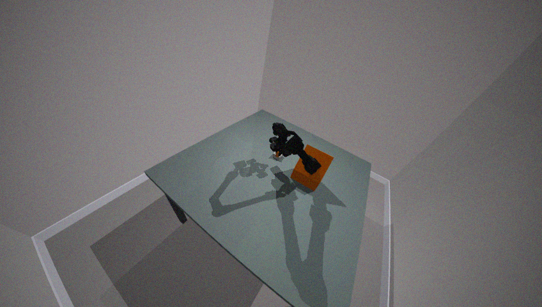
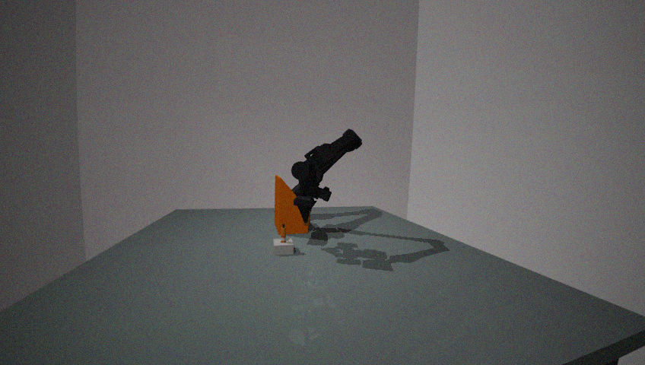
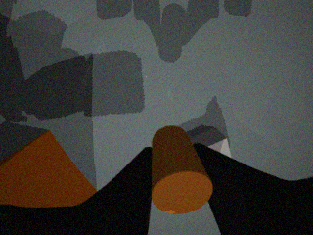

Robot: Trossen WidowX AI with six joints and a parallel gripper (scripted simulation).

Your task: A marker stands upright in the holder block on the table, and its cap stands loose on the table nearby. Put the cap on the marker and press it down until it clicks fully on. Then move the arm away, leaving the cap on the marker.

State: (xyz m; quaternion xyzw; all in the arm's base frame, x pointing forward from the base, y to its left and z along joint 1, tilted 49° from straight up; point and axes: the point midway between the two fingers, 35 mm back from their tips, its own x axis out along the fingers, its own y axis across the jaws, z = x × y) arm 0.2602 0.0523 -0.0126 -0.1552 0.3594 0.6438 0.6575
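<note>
Here the gripper pinches the orange cap between its two dark fingers, lifted off the grey-green table. In the wrist view a corner of the white holder block peeks out just past the cap, below the gripper. In the exterior view the holder block sits on the table below and to one side of the gripper, with the orange marker upright in it. An orange wedge stands just behind the gripper.
</note>
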